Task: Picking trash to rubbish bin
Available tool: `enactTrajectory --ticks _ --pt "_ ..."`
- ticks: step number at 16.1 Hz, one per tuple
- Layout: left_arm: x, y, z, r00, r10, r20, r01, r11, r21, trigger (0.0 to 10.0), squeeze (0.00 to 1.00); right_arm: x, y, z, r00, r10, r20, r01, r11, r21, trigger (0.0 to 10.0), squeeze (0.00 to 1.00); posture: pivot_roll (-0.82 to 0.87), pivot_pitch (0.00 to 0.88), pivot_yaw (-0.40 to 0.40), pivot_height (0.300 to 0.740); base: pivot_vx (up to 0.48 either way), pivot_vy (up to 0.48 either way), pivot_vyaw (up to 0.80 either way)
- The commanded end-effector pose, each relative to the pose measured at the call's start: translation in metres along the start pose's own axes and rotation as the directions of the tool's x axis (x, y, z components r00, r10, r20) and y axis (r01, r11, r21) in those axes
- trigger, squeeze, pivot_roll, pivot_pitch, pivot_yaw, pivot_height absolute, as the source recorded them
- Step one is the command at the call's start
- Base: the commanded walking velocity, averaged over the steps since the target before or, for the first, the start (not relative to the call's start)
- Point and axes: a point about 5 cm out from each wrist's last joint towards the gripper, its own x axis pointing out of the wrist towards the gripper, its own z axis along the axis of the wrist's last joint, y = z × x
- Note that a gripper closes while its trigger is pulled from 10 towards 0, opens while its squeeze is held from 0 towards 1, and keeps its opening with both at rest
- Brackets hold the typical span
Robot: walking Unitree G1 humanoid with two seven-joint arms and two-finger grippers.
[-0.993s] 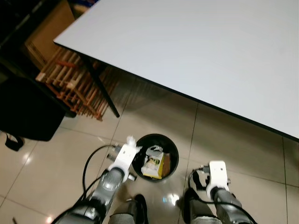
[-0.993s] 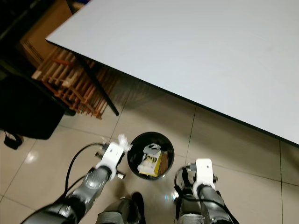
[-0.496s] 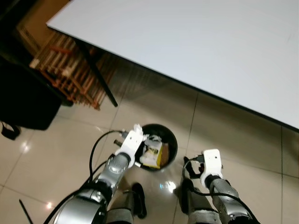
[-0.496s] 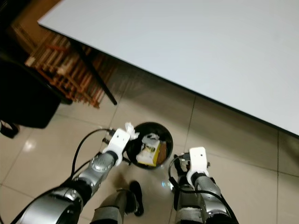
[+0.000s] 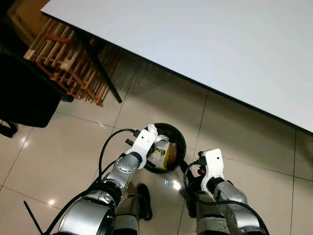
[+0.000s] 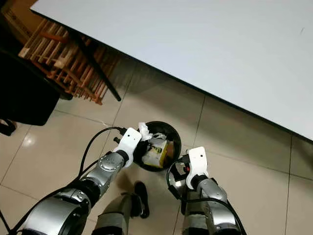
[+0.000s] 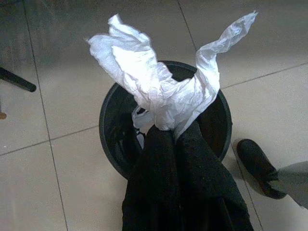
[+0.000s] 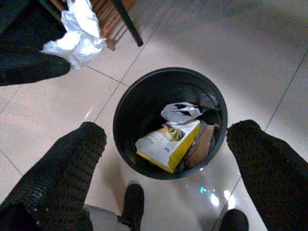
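Crumpled tissue held over the bin

The left gripper [image 7: 168, 139] pinches a crumpled white tissue [image 7: 154, 91] above the left rim of the black rubbish bin [image 8: 126, 103] on the tiled floor — the right gripper [image 8: 163, 144], fingers spread wide, hovers at the bin's near right.

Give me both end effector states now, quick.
Left end effector: closed on crumpled white tissue, over the black rubbish bin.
Right end effector: open, holding nothing, at the bin's near right.
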Motion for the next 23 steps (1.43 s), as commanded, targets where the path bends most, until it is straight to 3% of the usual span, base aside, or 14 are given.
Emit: enactTrajectory --ticks 1,2,3,4,12,13,18,21,23 --pt "-0.003 -0.003 -0.013 0.998 -0.017 -0.052 0.017 1.0 -0.011 10.0 0.0 -0.005 0.003 -0.012 0.999 0.012 -0.046 -0.011 0.999 0.032 10.0 0.0 -0.12 0.44 0.121 0.74 0.0 0.0 0.0" --pt "-0.003 -0.003 -0.013 0.998 -0.016 -0.056 0.016 1.0 -0.002 10.0 0.0 -0.006 0.004 -0.012 0.999 0.011 -0.052 -0.009 0.999 0.032 10.0 0.0 -0.12 0.443 0.121 0.74 0.0 0.0 0.0" --pt "-0.003 -0.002 -0.013 0.998 -0.011 -0.062 0.012 1.0 0.006 10.0 0.9 -0.007 0.004 -0.011 0.998 0.011 -0.058 -0.009 0.999 0.034 10.0 0.0 -0.12 0.443 0.121 0.74 0.0 0.0 0.0" --pt "-0.003 -0.003 -0.014 0.998 -0.015 -0.065 0.015 1.0 0.002 10.0 1.0 -0.009 0.004 -0.01 0.998 0.012 -0.064 -0.01 0.999 0.036 10.0 0.0 -0.12 0.447 0.12 0.74 0.0 0.0 0.0" --pt "-0.002 -0.004 -0.011 0.998 -0.029 -0.056 0.028 0.999 -0.027 10.0 1.0 -0.011 0.007 -0.008 0.996 0.014 -0.084 -0.01 0.999 0.042 10.0 0.0 -0.12 0.453 0.119 0.74 0.0 0.0 0.0" --pt "-0.001 -0.004 -0.009 0.998 -0.027 -0.049 0.026 0.999 -0.026 10.0 0.0 -0.011 0.007 -0.008 0.996 0.014 -0.085 -0.01 0.999 0.042 10.0 0.0 -0.12 0.452 0.121 0.74 0.0 0.0 0.0" --pt "-0.007 0.012 -0.02 0.991 0.101 -0.092 -0.102 0.995 -0.011 10.0 0.0 -0.009 0.003 -0.008 0.996 -0.012 -0.088 0.014 1.0 0.022 10.0 0.0 -0.09 0.436 0.132 0.74 0.0 0.0 0.0" --pt "-0.031 0.046 -0.056 0.929 0.328 -0.171 -0.339 0.94 -0.039 10.0 0.0 -0.008 -0.023 -0.011 0.98 -0.173 -0.101 0.169 0.985 -0.044 10.0 0.0 -0.06 0.41 0.143 0.74 0.0 0.0 0.0" --pt "-0.041 0.055 -0.068 0.902 0.387 -0.194 -0.403 0.914 -0.049 10.0 0.0 -0.007 -0.035 -0.013 0.961 -0.256 -0.106 0.246 0.964 -0.096 10.0 0.0 -0.04 0.392 0.148 0.74 0.0 0.0 0.0"
